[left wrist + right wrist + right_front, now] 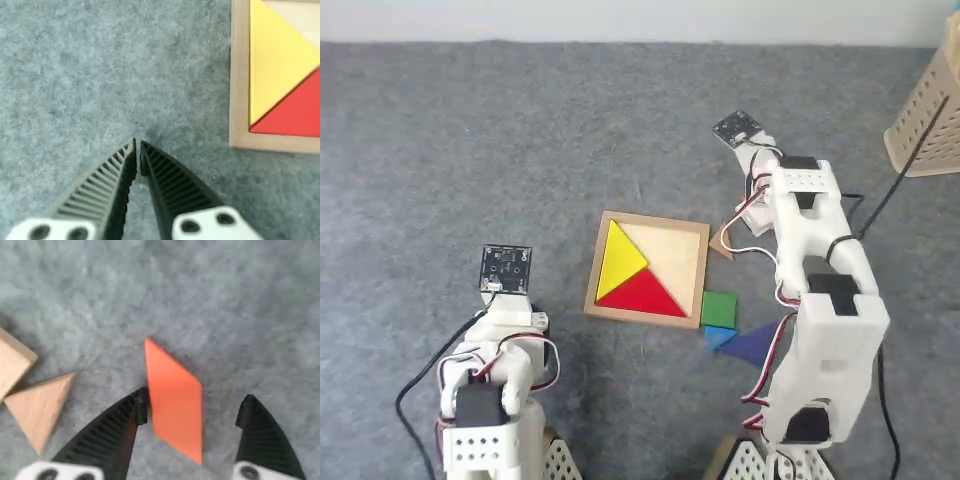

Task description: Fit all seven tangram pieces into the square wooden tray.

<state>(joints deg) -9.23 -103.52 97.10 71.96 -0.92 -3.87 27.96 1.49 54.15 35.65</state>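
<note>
The square wooden tray (698, 240) lies mid-table with a yellow triangle (618, 262) and a red triangle (645, 293) inside. Just off its right side are a plain wood triangle (722, 243), a green square (718, 308), a small blue triangle (717, 338) and a dark blue triangle (755, 345). In the right wrist view my right gripper (192, 405) stands open, straddling an orange parallelogram (175, 400) flat on the carpet; one finger (125, 425) touches its edge. My left gripper (137, 146) is shut and empty over bare carpet, near the tray's corner (240, 100).
A perforated beige basket (930, 110) stands at the back right. The wood triangle (37, 407) and the tray's corner (12, 365) lie close beside the right gripper. Grey carpet covers the table, with free room at the left and back.
</note>
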